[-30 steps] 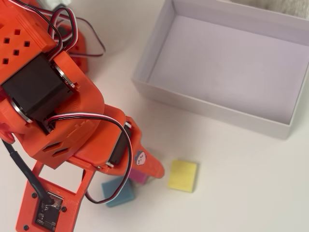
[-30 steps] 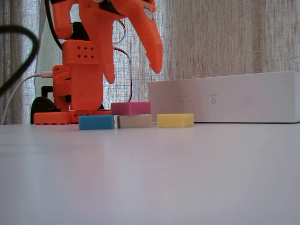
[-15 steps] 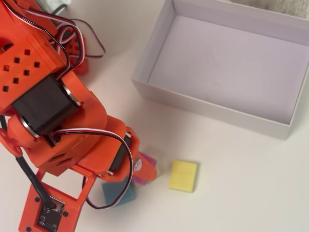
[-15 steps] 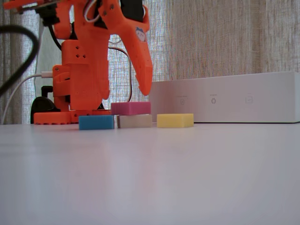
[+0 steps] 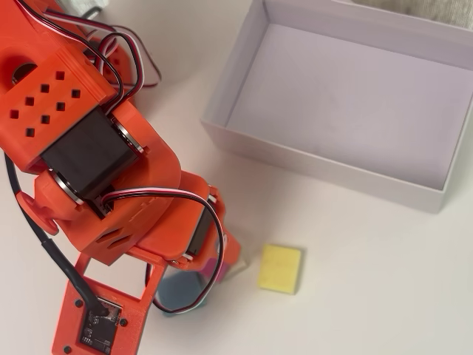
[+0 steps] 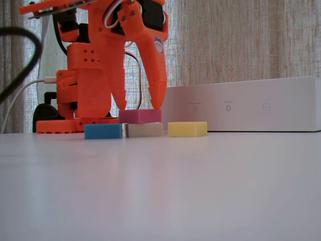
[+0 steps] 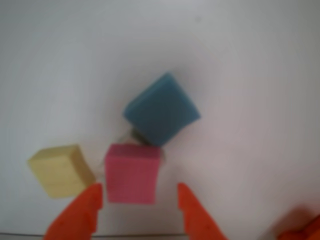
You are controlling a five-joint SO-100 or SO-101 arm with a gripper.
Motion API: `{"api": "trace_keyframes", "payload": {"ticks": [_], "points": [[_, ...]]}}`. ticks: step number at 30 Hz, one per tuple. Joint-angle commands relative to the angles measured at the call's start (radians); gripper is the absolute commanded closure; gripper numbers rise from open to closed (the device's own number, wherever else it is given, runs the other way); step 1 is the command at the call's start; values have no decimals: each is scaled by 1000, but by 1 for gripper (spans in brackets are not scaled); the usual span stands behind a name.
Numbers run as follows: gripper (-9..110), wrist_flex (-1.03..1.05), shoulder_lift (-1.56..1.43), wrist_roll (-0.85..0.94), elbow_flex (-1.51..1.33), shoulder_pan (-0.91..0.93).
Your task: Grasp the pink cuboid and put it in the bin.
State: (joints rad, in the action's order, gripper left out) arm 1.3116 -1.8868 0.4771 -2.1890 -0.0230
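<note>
The pink cuboid (image 6: 140, 116) lies on top of a beige block (image 6: 144, 129), between a blue block (image 6: 103, 131) and a yellow block (image 6: 187, 129). My orange gripper (image 6: 139, 106) is open, its two fingertips just above the pink cuboid's left and right top edges. In the wrist view the pink cuboid (image 7: 132, 172) sits between the tips of the gripper (image 7: 138, 189), with the blue block (image 7: 161, 108) beyond it and the yellow block (image 7: 61, 170) to the left. The white bin (image 5: 336, 89) stands empty at the upper right of the overhead view; the arm hides the pink cuboid there.
The bin's long white wall (image 6: 241, 104) rises right of the blocks in the fixed view. The arm's base (image 6: 75, 100) and cables stand behind the blocks. The yellow block (image 5: 280, 268) lies just below the bin's near wall in the overhead view.
The gripper has come down, from a little above the blocks to straddling the pink cuboid's top. The blocks have not moved.
</note>
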Motion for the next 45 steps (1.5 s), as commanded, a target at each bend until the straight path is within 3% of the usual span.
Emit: {"api": "trace_keyframes", "payload": {"ticks": [1,27,40,45], "points": [[83,-20,-6,-3,-2,0],[88,-115,-12,-5,-48,6],[96,-130,-37,-5,-83,-2],[110,-149,-43,-5,-83,-3]]}}
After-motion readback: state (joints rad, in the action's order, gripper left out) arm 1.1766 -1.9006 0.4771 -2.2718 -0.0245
